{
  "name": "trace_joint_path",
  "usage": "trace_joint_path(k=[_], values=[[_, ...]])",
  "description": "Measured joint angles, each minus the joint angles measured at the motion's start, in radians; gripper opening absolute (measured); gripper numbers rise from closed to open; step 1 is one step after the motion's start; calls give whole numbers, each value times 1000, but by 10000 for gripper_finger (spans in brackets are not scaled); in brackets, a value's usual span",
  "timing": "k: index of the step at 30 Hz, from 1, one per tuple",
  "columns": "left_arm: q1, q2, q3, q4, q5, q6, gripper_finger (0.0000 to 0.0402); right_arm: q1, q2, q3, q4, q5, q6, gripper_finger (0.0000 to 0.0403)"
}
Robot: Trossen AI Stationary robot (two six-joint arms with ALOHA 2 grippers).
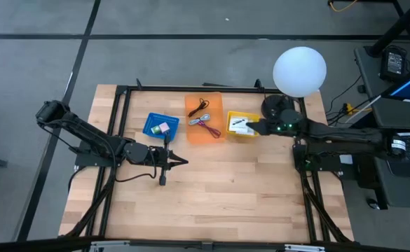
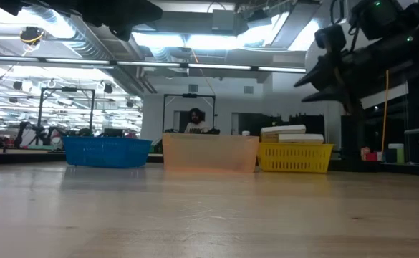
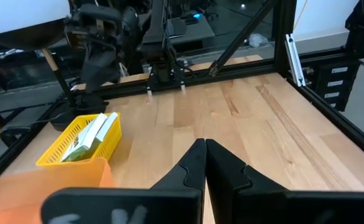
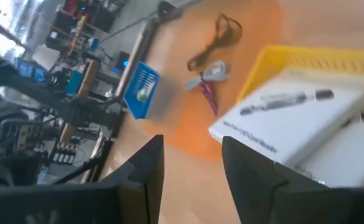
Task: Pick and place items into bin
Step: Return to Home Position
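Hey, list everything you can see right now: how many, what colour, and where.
Table: one, light wood, centre.
Blue bin: one, far side, left of the row.
Orange bin: one, middle of the row.
Yellow bin: one, right of the row.
Boxes: two, white, in the yellow bin.
Cables: three, black, grey and reddish, in the orange bin.
Small pieces: a few, pink and green, in the blue bin.
Globe: one, white, past the table's far right.
Person: one, in the room behind.
Left gripper: shut, over the table.
Right gripper: open, over the yellow bin.

Left gripper [image 3: 205, 145] held high and level, jaws pressed together, right gripper [image 4: 193, 148] seemingly held lower, jaws parted
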Motion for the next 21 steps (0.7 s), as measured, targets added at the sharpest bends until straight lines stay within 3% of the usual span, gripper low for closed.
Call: trace_joint_path(k=[8, 21], values=[[0, 0, 0, 0, -11, -14, 2, 55, -59, 30, -2, 6, -287, 123], [0, 0, 0, 4, -89, -39, 2, 245, -58, 56, -14, 74, -558, 4]])
